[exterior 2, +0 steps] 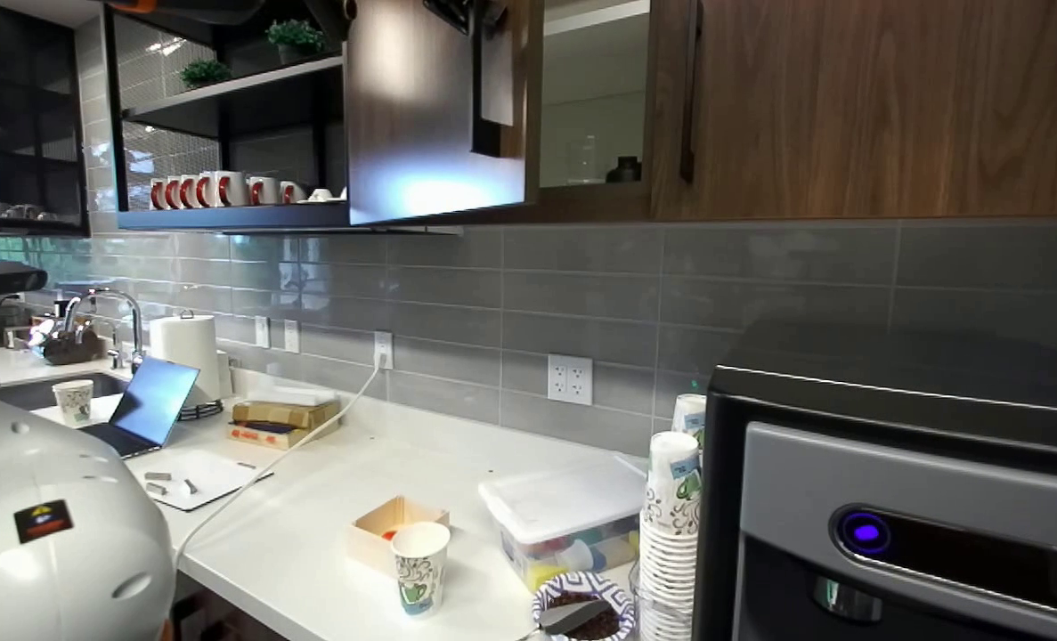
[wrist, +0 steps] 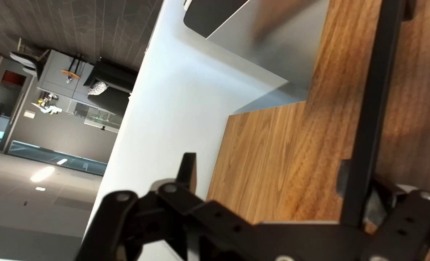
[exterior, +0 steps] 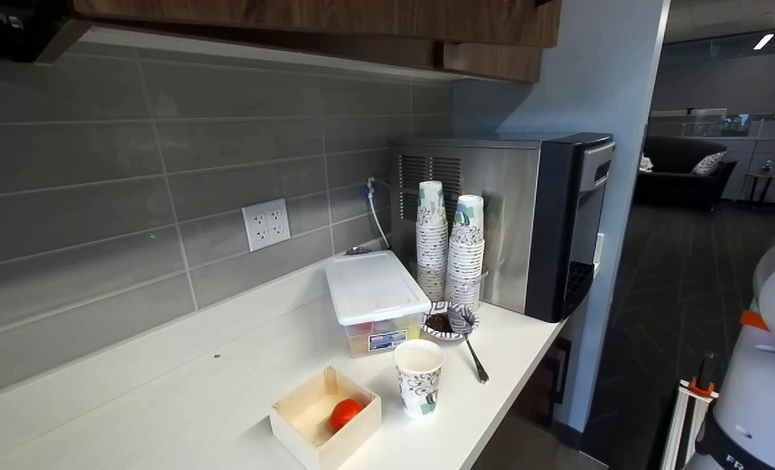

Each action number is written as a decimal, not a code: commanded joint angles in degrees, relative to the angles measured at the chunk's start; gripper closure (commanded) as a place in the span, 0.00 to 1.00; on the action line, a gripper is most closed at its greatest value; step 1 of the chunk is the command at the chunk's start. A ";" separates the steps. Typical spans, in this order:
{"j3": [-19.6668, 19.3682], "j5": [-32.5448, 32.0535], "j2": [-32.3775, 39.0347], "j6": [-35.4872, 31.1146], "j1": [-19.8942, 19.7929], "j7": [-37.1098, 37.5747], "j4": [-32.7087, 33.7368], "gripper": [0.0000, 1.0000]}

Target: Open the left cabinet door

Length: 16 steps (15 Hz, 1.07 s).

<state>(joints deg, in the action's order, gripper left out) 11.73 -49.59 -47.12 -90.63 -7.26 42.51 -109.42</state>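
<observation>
The left cabinet door [exterior 2: 412, 107] is dark brown and stands partly open, swung out from the cabinet. Its black bar handle [exterior 2: 477, 89] runs along its right edge. The door's lower part crosses the top in an exterior view [exterior: 315, 16]. In the wrist view the handle [wrist: 372, 116] runs along the door's face. My gripper [wrist: 265, 168] is open. One finger is at the handle and seems to pass behind it; the other stands apart with nothing between them. The gripper also shows, cut off, at the handle in an exterior view [exterior 2: 461, 12].
The matching right door [exterior 2: 884, 107] is shut, with its handle [exterior 2: 692, 89] at its left edge. The cabinet opening [exterior 2: 595, 98] shows a dark jar [exterior 2: 624, 169]. An open shelf with mugs [exterior 2: 225, 189] is left of the door. An ice machine [exterior: 478, 215] and cups [exterior: 431, 241] stand below.
</observation>
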 commanded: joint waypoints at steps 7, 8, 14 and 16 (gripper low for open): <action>2.62 0.24 -6.96 6.06 3.53 -0.33 -4.00 0.00; 2.81 0.23 -7.29 6.37 3.71 -0.22 -4.25 0.00; 4.37 0.54 -8.61 7.90 4.27 -0.53 -4.82 0.00; 5.17 0.64 -8.64 8.69 5.00 -0.85 -4.91 0.00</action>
<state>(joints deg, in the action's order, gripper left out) 15.87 -49.58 -54.73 -83.54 -4.22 42.21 -113.07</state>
